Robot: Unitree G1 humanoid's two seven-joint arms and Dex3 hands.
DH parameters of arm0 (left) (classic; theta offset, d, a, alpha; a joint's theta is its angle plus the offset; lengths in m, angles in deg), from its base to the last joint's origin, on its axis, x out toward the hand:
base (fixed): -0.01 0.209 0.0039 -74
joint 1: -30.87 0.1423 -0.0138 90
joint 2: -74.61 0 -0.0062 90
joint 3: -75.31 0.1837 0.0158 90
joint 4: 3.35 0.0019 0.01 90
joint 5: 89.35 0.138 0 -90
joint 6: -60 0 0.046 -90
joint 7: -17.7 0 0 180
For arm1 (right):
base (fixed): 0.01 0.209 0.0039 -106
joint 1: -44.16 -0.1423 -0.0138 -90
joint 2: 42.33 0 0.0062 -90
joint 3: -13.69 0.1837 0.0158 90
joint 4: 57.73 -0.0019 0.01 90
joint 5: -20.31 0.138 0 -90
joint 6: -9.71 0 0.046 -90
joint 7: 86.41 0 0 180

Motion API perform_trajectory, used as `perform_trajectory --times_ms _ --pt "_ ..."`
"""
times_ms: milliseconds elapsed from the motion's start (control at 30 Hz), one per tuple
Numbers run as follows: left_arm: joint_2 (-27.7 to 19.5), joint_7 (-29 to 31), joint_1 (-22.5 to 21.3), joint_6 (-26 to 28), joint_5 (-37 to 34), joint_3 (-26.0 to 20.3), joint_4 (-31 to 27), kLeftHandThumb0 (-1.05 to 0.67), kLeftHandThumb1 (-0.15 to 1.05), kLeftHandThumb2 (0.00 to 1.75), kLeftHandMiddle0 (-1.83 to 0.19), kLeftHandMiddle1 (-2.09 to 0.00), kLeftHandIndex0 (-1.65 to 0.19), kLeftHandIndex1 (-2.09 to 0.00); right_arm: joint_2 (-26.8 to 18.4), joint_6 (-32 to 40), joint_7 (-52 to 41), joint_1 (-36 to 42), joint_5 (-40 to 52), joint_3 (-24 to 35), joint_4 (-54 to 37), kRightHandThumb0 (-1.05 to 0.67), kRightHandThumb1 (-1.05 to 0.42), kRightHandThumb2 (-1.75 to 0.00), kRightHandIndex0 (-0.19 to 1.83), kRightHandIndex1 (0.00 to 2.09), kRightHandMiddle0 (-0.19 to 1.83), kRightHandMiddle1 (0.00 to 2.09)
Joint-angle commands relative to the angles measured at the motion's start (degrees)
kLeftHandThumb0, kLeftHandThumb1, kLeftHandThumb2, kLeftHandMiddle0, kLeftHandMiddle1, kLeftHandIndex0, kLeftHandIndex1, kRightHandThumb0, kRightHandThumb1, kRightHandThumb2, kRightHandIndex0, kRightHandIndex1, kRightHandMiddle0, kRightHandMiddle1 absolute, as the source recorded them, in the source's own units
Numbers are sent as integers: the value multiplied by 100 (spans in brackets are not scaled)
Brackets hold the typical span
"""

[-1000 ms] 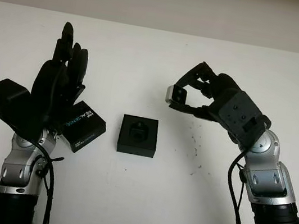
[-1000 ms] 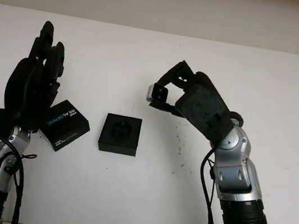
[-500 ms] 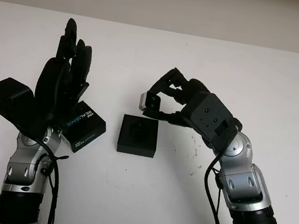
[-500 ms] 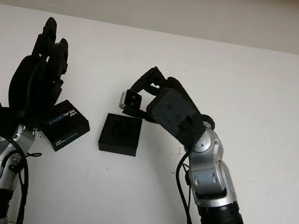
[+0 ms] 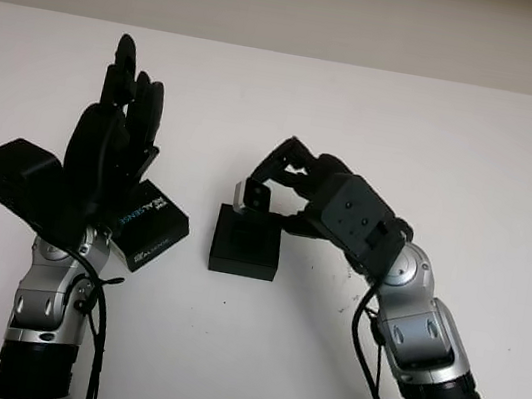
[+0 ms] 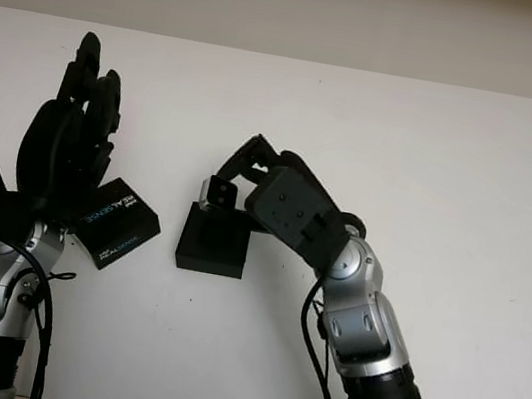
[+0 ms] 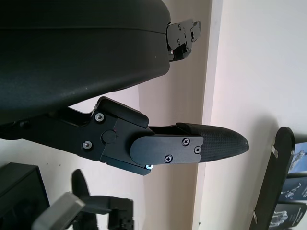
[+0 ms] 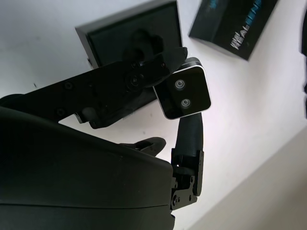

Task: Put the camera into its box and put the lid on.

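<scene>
The small silver camera [image 5: 250, 195] hangs just above the far edge of the open black box [image 5: 245, 245] at the table's middle. My right hand [image 5: 284, 184] is shut on the camera; in the right wrist view the camera [image 8: 183, 94] shows two lenses, with the box [image 8: 125, 38] behind it. The black lid [image 5: 149, 224] with blue lettering lies flat to the left of the box. My left hand [image 5: 116, 125] is raised upright above the lid, open and holding nothing.
The white table [image 5: 380, 116] stretches wide behind and to the right of the box. A few dark specks mark the surface right of the box. My left forearm stands in front of the lid's left end.
My right hand has carried the camera leftward and down, from right of the box to just over its far edge. The left hand has barely moved.
</scene>
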Motion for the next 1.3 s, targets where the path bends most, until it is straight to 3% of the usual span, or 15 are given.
perform_trajectory --times_ms 0,400,700,1267 --pt "-13 -10 -77 -22 17 18 -136 -81 105 42 19 0 19 0 -81 -22 -36 4 -70 -56 -110 -36 -102 -6 39 13 20 206" --pt "-1 -27 -119 -67 17 28 -120 -80 105 43 19 0 19 0 -103 432 -257 215 -129 -79 -476 -38 -105 -8 34 10 17 209" --pt "-42 39 -96 -95 11 20 -128 -80 105 44 19 0 19 0 -298 230 -299 260 -326 -221 -506 -36 -105 -8 38 12 20 209" --pt "-39 28 -64 -56 30 28 -204 -81 105 43 19 0 19 0 -233 333 -157 324 -545 -266 -363 -37 -105 -9 40 14 26 209"
